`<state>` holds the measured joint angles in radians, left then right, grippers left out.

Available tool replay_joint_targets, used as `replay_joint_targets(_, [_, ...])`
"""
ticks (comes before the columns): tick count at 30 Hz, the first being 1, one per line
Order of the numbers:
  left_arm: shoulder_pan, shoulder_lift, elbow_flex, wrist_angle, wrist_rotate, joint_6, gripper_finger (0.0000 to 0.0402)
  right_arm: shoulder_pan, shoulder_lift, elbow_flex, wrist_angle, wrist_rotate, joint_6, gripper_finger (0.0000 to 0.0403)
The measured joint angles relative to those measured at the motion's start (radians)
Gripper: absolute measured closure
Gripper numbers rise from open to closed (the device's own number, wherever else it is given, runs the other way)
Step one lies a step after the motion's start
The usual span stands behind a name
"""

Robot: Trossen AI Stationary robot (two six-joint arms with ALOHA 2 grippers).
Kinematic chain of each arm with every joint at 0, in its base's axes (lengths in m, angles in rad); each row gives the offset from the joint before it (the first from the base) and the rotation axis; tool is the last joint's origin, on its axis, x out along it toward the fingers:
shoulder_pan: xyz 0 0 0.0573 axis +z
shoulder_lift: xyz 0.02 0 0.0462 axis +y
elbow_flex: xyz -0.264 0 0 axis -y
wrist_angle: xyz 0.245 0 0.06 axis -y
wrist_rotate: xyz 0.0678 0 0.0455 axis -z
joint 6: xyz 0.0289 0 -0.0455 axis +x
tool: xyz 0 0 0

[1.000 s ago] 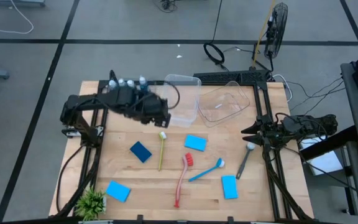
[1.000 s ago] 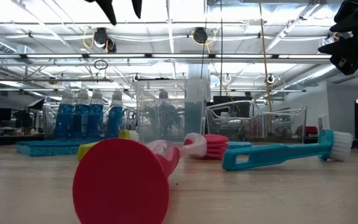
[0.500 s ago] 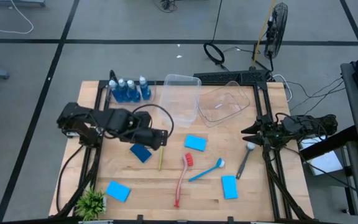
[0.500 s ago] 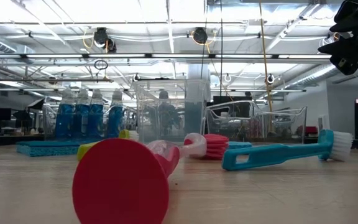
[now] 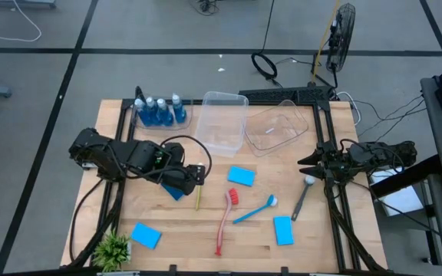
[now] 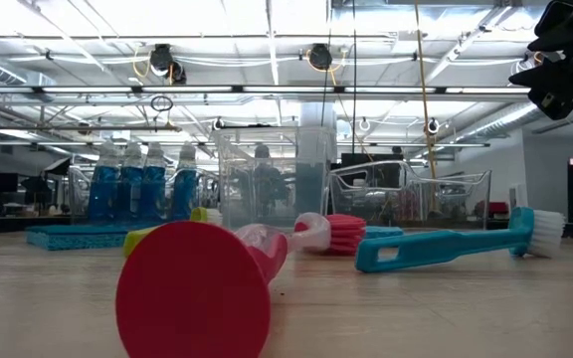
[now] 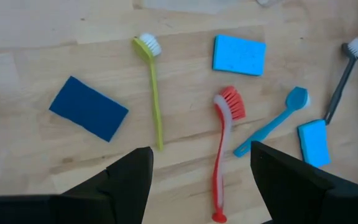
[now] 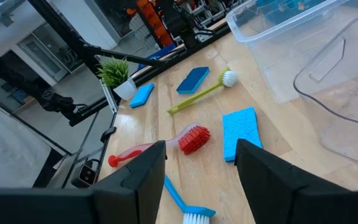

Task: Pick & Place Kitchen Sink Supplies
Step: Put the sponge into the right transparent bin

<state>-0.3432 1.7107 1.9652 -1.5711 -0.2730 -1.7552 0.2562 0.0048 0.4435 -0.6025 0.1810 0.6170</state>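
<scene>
Four clear bottles of blue liquid (image 5: 159,111) stand at the table's far left. A yellow-green brush (image 7: 151,93), a red brush (image 7: 222,149), a blue brush (image 7: 269,124) and a grey brush (image 7: 344,74) lie flat mid-table. A dark blue sponge (image 7: 89,116) and three light blue sponges (image 7: 239,55) (image 7: 314,142) (image 5: 145,234) also lie flat. My left gripper (image 5: 198,175) (image 7: 201,180) hangs open above the dark sponge and the yellow-green brush, pointing down and touching nothing. My right gripper (image 5: 304,162) (image 8: 201,180) waits open at the right edge, above the grey brush's head.
A clear tub (image 5: 225,123) stands upright at the far middle. A second clear tub (image 5: 278,130) lies tilted beside it. A small green plant (image 5: 113,249) sits at the near left corner. Bare wood shows along the near edge between the plant and the red brush.
My left gripper has swung from above the bottles and the upright tub toward the near edge. It has stopped over the dark blue sponge, and the bottles now show uncovered. Its fingertips have left the top of the low view. Nothing on the table has moved.
</scene>
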Motion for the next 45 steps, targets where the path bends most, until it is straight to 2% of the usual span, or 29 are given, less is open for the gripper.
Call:
replay_joint_targets(5, [0.003, 0.000, 0.000, 0.000, -0.042, 0.067, 0.0133, 0.000, 0.000, 0.000, 0.000, 0.000, 0.000, 0.0220])
replay_joint_targets(17, [-0.016, 0.031, -0.004, 0.002, -0.037, 0.137, 0.0133, 0.000, 0.000, 0.000, 0.000, 0.000, 0.000, 0.0220])
replay_joint_targets(25, [-0.011, 0.080, -0.095, 0.186, 0.057, 0.213, 0.0133, 0.000, 0.000, 0.000, 0.001, 0.000, 0.000, 0.0220])
replay_joint_targets(33, [-0.017, 0.094, -0.228, 0.333, 0.120, 0.199, 0.0133, 0.000, 0.000, 0.000, 0.001, 0.000, 0.000, 0.0220])
replay_joint_targets(39, [-0.019, 0.093, -0.317, 0.235, 0.161, 0.104, 0.0133, 0.000, 0.000, 0.000, 0.001, 0.000, 0.000, 0.0220])
replay_joint_targets(45, [-0.019, 0.093, -0.415, 0.117, 0.280, 0.007, 0.0133, 0.000, 0.000, 0.000, 0.001, 0.000, 0.000, 0.0220])
